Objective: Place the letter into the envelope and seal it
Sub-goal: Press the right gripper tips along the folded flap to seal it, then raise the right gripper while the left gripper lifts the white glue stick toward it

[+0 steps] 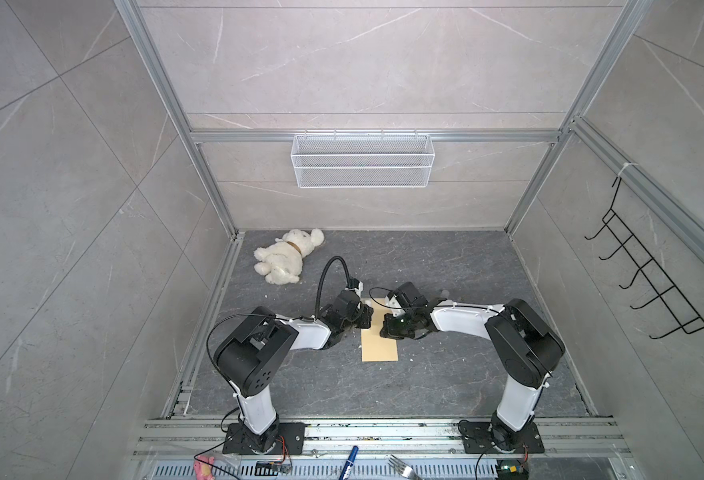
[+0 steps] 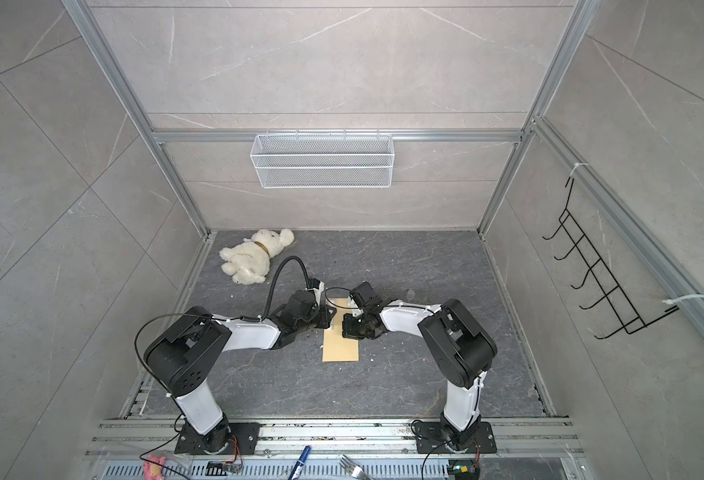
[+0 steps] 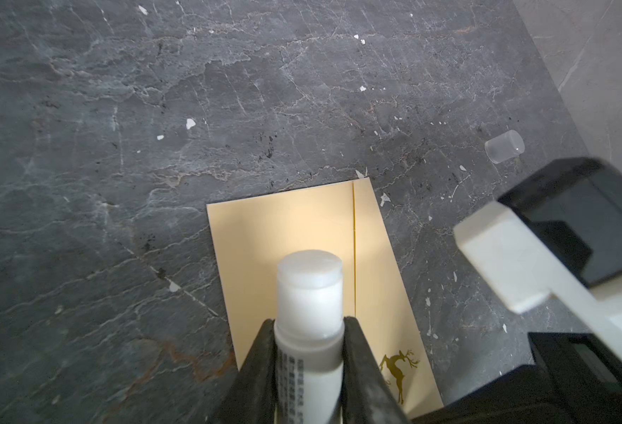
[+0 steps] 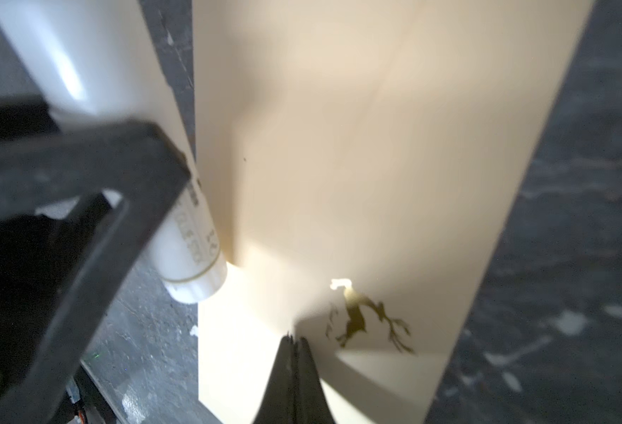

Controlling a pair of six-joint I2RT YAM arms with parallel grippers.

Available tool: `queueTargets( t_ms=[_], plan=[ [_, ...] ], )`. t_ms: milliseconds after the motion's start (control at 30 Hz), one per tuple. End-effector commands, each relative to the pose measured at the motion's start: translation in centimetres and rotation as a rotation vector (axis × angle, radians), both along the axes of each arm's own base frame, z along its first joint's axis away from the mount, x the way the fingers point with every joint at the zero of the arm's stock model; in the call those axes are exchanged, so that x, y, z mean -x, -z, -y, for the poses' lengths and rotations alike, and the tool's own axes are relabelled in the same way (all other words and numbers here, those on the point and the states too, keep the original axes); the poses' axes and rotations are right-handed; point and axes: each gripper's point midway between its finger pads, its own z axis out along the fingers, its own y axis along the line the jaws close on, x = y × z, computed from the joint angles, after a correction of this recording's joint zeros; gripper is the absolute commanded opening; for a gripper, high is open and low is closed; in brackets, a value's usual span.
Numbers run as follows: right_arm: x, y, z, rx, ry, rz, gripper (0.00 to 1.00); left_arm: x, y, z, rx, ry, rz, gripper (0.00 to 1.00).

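The envelope (image 1: 379, 351) is laid flat on the dark stone desk (image 1: 445, 374), near its middle, with the long side running away from the arm bases. It is positioned between the two arms. A straight seam line is seen along its length in the left wrist view, and a gold deer print (image 4: 364, 319) is carried on its face.

The left gripper (image 3: 309, 321) is held over the left edge of the envelope, toward its far end. Its fingers (image 3: 258, 367) are clamped on a white glue stick (image 3: 309, 293), one finger on each side of the barrel. The stick is uncapped and is pointed out over the envelope. Whether its tip is touching the paper cannot be told.

The right gripper (image 4: 295, 341) is lowered onto the right side of the envelope. Its fingers (image 4: 283, 385) are fully closed with nothing between them, and their tips appear to be pressed against the paper just beside the deer print.

A clear cap (image 3: 504, 146) is lying on its side on the desk, apart from the envelope, on the right arm's side.

A white plush bear (image 1: 285, 257) is lying at the far left corner of the desk. A white wire basket (image 1: 362, 160) is hung on the back wall and a black hook rack (image 1: 649, 274) on the right wall. A fork (image 1: 402, 465) and a blue marker (image 1: 352, 457) are lying at the front rail.
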Motion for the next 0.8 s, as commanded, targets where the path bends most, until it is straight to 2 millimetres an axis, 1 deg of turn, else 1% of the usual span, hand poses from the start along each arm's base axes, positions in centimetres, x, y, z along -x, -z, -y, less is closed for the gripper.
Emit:
queueTargets(
  t_ms=[0,100,200,267,333,367,400,467,500,533,633,700,767],
  plan=[
    [3.1,2.5,3.5,0.122,0.024,-0.086,0.0,-0.1,0.1,-0.2,-0.01,-0.017,-0.004,0.0],
    [3.7,2.4,4.0,0.127,0.03,-0.086,0.0,-0.1,0.1,-0.2,-0.01,-0.016,-0.002,0.0],
    [3.2,2.1,3.7,0.118,0.033,-0.074,0.0,-0.1,-0.1,-0.1,-0.007,-0.013,0.001,0.0],
    [2.5,1.3,2.9,0.089,0.032,-0.055,0.0,-0.3,-0.7,0.0,0.0,-0.011,0.012,0.0],
    [1.3,-0.5,2.1,0.051,0.032,-0.006,0.0,-0.5,-1.8,0.2,0.012,-0.005,0.035,0.0],
    [0.6,-1.8,1.7,0.029,0.035,0.037,0.0,-0.6,-2.7,0.3,0.02,-0.002,0.051,0.0],
    [0.1,-3.0,1.6,0.015,0.04,0.077,0.03,-0.7,-3.6,0.4,0.025,0.002,0.066,0.0],
    [-1.0,-6.4,1.6,-0.021,0.051,0.186,0.11,-0.9,-6.3,0.6,0.048,0.012,0.113,0.0],
    [-1.4,-7.9,1.6,-0.032,0.056,0.232,0.16,-1.0,-7.6,0.7,0.06,0.017,0.136,0.0],
    [-1.7,-9.8,1.8,-0.047,0.063,0.291,0.21,-1.0,-9.3,0.9,0.074,0.031,0.163,0.0],
    [-2.2,-14.2,2.5,-0.083,0.08,0.423,0.34,-0.8,-13.9,1.3,0.119,0.068,0.233,0.0],
    [-2.2,-16.4,2.9,-0.105,0.084,0.483,0.39,-0.5,-16.8,1.5,0.154,0.095,0.278,0.0],
    [-2.0,-18.5,3.3,-0.128,0.084,0.534,0.41,0.0,-19.4,1.4,0.204,0.118,0.316,0.0]
  ],
)
